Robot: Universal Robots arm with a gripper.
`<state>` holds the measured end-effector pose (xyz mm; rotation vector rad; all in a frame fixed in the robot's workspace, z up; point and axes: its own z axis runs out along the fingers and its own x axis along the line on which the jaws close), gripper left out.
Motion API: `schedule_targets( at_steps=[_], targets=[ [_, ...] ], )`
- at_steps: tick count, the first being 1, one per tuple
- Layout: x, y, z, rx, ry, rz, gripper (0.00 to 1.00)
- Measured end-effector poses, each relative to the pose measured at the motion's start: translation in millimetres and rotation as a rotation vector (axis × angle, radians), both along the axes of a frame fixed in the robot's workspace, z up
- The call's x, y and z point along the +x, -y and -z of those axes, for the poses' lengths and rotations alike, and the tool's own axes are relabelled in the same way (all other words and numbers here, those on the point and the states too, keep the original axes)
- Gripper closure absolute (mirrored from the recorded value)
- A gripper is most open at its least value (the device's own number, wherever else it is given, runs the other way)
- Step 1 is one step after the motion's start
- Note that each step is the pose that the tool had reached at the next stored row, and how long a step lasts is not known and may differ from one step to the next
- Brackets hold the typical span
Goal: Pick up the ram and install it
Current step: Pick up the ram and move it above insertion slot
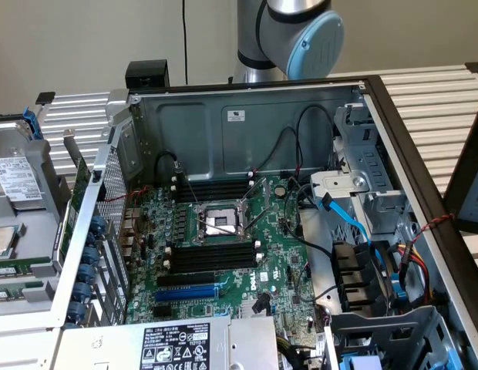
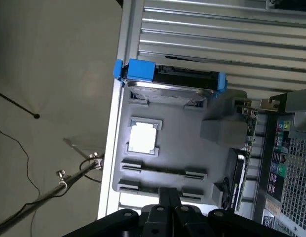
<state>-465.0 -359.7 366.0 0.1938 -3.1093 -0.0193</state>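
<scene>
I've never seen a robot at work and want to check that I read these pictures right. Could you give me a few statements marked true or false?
1. The case is open, with the motherboard showing. True.
2. The expansion slot is red. False: it is blue.
3. The fingers are shut. True.
4. The fingers are inside the case. False: they are above the grey tray beside it.

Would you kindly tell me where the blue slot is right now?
In the exterior view, the blue slot lies on the motherboard, nearer the camera than the lower bank of memory slots.
</scene>
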Motion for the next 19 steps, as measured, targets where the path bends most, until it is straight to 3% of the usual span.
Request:
schedule_targets(
  at_steps=[19],
  targets=[
    [0.0,0.0,5.2,0.0016,-0.0001,-0.346,0.89]
  ],
)
